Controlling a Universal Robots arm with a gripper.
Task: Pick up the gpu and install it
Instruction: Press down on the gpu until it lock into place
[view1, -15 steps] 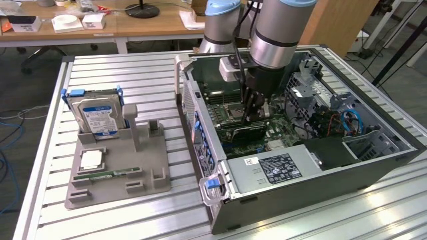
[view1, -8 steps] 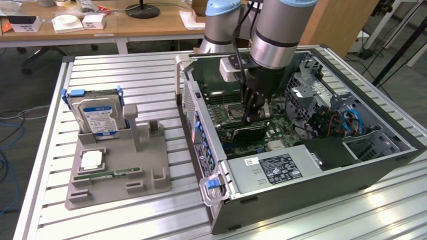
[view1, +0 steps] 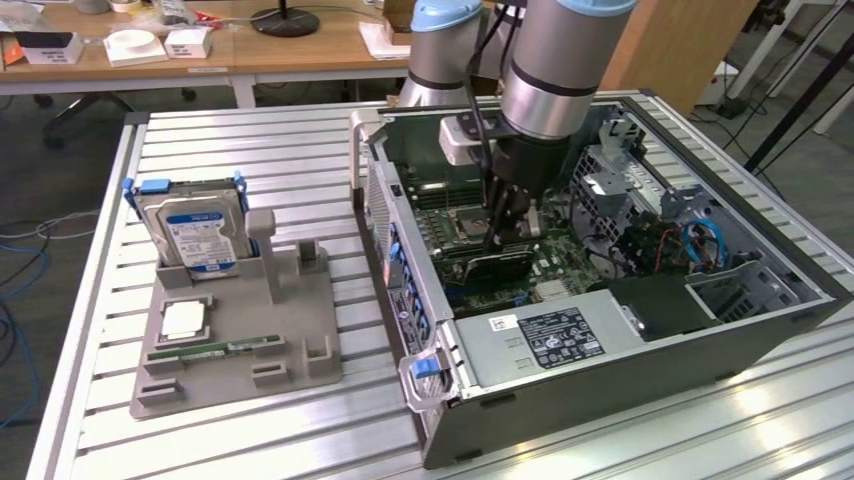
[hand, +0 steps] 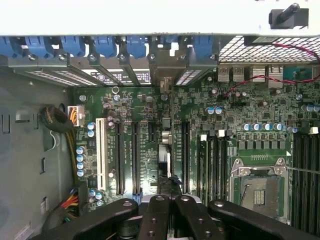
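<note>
From the exterior view I see my arm (view1: 554, 70) reaching straight down into the open computer case (view1: 747, 330), wrist vertical, the gripper (view1: 505, 238) low over the motherboard (view1: 534, 275) near the case's middle. The jaws are closed tight, and just beneath them a dark flat card, which I take to be the gpu (view1: 489, 264), stands on edge in the board's slot area; I can't be sure from here whether the fingers pinch its top edge or merely touch it. At nine o'clock from the case sits a grey parts holder (view1: 234, 340) with a hard drive (view1: 198, 235) upright at its far end, a processor chip (view1: 183, 320) lying flat and a narrow green memory stick (view1: 216, 350) below that. The power supply (view1: 547, 335) crowds the case at six o'clock of the gripper, the drive cage (view1: 621, 175) at two o'clock. In the wrist view the fingers (hand: 155, 217) meet at centre, the gpu (hand: 165, 150) edge-on between the expansion slots (hand: 127, 157), running toward the rear brackets (hand: 105, 47). The CPU socket (hand: 260, 187) lies just beside, memory slots (hand: 212, 162) between.
</note>
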